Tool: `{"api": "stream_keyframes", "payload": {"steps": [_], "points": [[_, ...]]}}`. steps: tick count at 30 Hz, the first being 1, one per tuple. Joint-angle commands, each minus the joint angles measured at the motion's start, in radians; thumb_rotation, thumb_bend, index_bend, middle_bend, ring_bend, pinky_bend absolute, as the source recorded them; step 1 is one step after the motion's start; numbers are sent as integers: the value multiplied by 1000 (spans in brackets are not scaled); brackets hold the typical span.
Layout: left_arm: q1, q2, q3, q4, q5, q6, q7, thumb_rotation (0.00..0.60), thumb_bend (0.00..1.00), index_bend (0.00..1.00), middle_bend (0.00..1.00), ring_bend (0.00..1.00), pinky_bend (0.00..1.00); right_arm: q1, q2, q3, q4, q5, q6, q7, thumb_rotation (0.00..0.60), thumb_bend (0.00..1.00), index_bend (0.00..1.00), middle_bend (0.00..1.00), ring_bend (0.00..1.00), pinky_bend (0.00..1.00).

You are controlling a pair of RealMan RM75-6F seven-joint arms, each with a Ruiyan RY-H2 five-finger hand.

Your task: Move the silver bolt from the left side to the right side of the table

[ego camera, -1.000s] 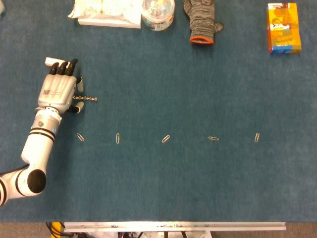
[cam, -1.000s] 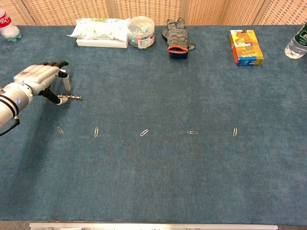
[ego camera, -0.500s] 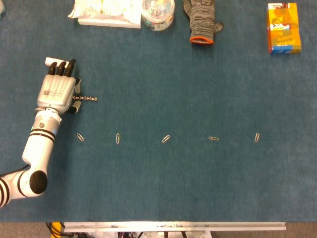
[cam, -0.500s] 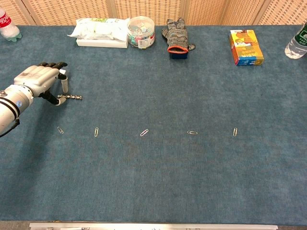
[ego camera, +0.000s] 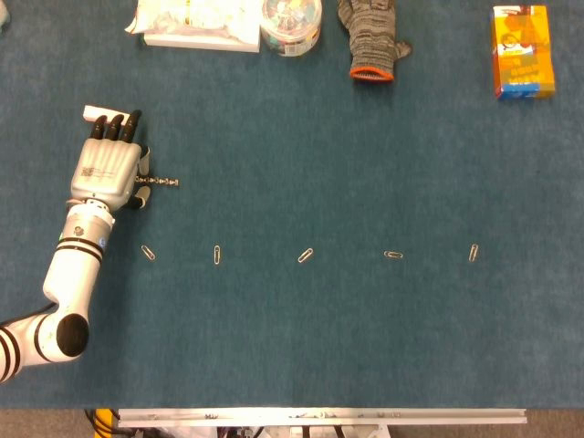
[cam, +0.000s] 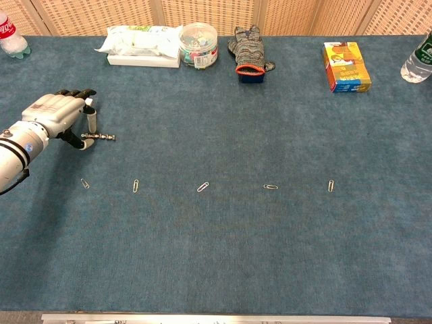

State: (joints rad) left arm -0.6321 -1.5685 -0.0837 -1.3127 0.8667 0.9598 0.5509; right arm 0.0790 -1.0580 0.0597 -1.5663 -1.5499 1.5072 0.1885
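Where blue felt lies flat, the left hand [cam: 54, 113] fingers [cam: 88, 116] pinch the knobbly silver bolt [cam: 101, 137].

Bolt [ego camera: 157, 182] lies near the table's [ego camera: 301, 347] left edge, just right of the left hand [ego camera: 108, 169]; paper clips [ego camera: 304, 255] run in a row nearer the front edge; glove [ego camera: 372, 38] and box [ego camera: 522, 51] sit along the back edge

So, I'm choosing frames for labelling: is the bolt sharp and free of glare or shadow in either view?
Head view: silver bolt is small but crisp, lighting even, no glare. Chest view: the bolt is equally sharp under soft light; the left hand covers its near end.
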Motion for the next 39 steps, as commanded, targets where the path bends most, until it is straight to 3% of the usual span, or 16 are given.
{"api": "stream_keyframes", "payload": {"steps": [1,15,30,39], "points": [[-2,-5,-1,8,-5,-3,6,600,304,474,0,0,18,0,0,0,0,0,0,1,600,214,153,23,58,361],[-4,-9,-2,13,-19,-5,25,600,335,539,0,0,18,0,1,0,-1,1,-1,0,600,214,152,23,58,361],[-5,-1,9,5,-37,-12,52,600,335,459,0,0,18,2,1,0,-1,2,-4,1,600,214,153,23,58,361],[-6,-13,6,17,-33,5,62,600,339,584,0,0,18,1,1,1,-2,2,-3,2,600,214,153,23,58,361]]}}
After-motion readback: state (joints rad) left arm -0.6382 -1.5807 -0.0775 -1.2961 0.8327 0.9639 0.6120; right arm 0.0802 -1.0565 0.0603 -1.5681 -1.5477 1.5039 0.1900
